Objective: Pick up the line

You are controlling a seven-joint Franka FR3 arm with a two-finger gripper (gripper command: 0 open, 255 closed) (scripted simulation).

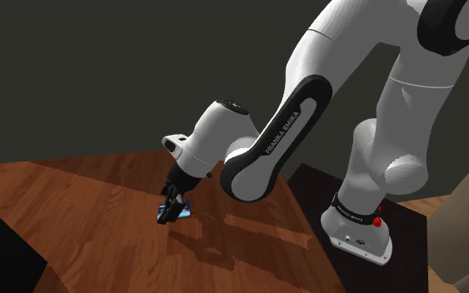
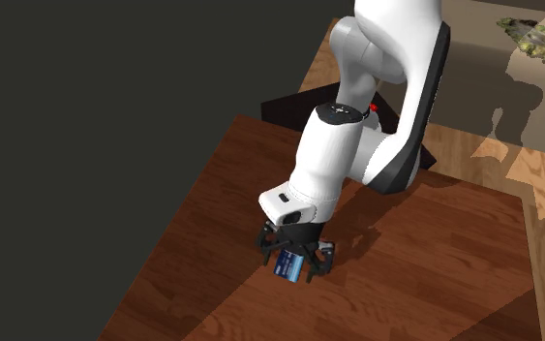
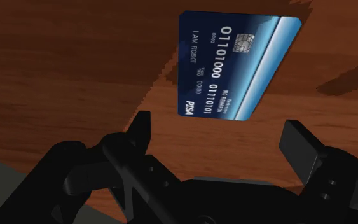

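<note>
Plainly, the tool [image 3: 220, 137] is spread: in the wrist view its two black fingers [image 3: 142, 129] stand well apart, with bare wood between them and nothing pinched. Just beyond the fingertips lies the dark blue bank card [image 3: 238, 67], face up and flat on the reddish-brown wooden bench [image 3: 75, 57]. It shows a small chip, rows of white digits and the words "I AM ROBOT", and neither finger touches it. In the shoulder view the white arm [image 1: 291, 125] reaches down and to that view's left from its dark stand [image 1: 411, 250]. There the tool [image 1: 169, 212] hangs close over the bench [image 1: 82, 216], and a sliver of the card [image 1: 184, 209] shows just beside the fingers. In the second exterior view the tool [image 2: 291, 267] points down at the bench [image 2: 435, 262], and the card [image 2: 287, 264] appears low between the open fingers, near the bench edge that borders the dark grey surface on that view's left. Pale plank flooring [image 2: 541, 194] lies past the bench on that view's right.
</note>
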